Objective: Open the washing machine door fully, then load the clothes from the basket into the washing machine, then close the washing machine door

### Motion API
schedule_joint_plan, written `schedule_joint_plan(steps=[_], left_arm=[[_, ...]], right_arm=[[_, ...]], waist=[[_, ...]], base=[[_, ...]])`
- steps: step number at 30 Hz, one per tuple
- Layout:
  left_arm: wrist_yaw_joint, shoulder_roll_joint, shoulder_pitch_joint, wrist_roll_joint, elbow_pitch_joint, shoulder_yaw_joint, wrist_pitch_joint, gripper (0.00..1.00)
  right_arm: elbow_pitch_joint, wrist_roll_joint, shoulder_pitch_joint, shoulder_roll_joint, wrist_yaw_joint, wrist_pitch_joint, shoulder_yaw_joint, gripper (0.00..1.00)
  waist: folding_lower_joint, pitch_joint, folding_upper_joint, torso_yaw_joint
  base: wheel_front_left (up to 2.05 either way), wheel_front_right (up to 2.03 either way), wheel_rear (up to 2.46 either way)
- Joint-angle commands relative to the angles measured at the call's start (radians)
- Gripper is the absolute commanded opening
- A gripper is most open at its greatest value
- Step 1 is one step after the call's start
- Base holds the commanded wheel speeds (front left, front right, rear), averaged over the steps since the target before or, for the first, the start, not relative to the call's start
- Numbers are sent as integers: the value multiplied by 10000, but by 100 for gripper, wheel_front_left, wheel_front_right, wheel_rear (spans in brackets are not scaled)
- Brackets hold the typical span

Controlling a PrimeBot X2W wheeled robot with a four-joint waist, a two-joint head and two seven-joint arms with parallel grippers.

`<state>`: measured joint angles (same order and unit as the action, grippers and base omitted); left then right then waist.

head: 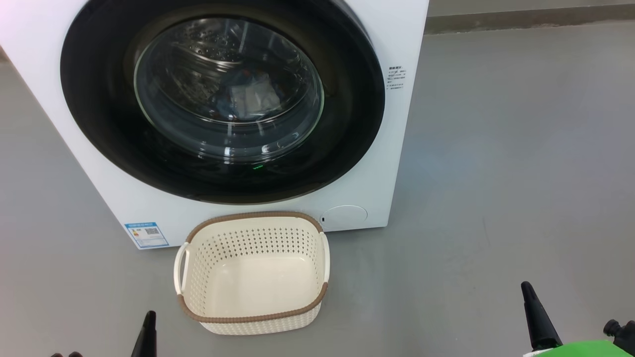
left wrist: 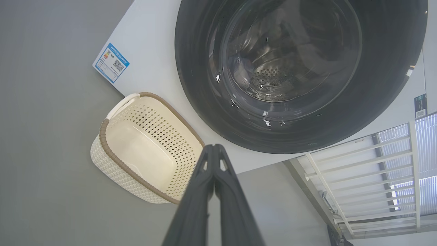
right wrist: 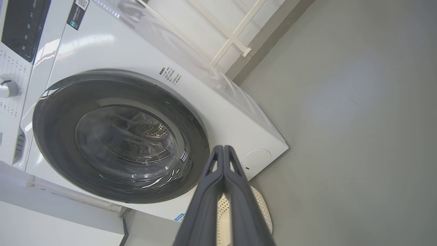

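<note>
Grey floor (head: 496, 148), shut washing machine door (head: 223, 94).
Likely stiff, slick: hook its edge; left hand (left wrist: 213, 147), right hand (right wrist: 223, 147) pressed together.

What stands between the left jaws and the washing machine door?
Nothing visible blocks the washing machine door itself. The empty basket sits on the floor below it, close before the washing machine, and would meet a low approach.

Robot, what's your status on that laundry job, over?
Left gripper and right gripper shut, holding nothing. Door of washing machine closed. Basket empty, on floor right before it; nothing else in the way.
</note>
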<state>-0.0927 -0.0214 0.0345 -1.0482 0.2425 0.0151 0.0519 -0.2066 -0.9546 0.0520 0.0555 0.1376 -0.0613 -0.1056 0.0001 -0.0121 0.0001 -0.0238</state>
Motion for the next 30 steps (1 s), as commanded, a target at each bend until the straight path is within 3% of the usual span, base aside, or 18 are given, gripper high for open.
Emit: schedule_joint_plan(steps=[1,30], left_arm=[[-65,-183,-466,-321,-193,268,-78,0],[-229,-238,-967,-3077,-77,642,-897,0]], right_arm=[[203,-422,-491,66,-39,80,97,0],[-100,-3650,-1065,39,-54,912,48,0]], waist=[[0,4,-1,7],[0,81,-1,127]], base=[[0,0,0],[0,0,0]])
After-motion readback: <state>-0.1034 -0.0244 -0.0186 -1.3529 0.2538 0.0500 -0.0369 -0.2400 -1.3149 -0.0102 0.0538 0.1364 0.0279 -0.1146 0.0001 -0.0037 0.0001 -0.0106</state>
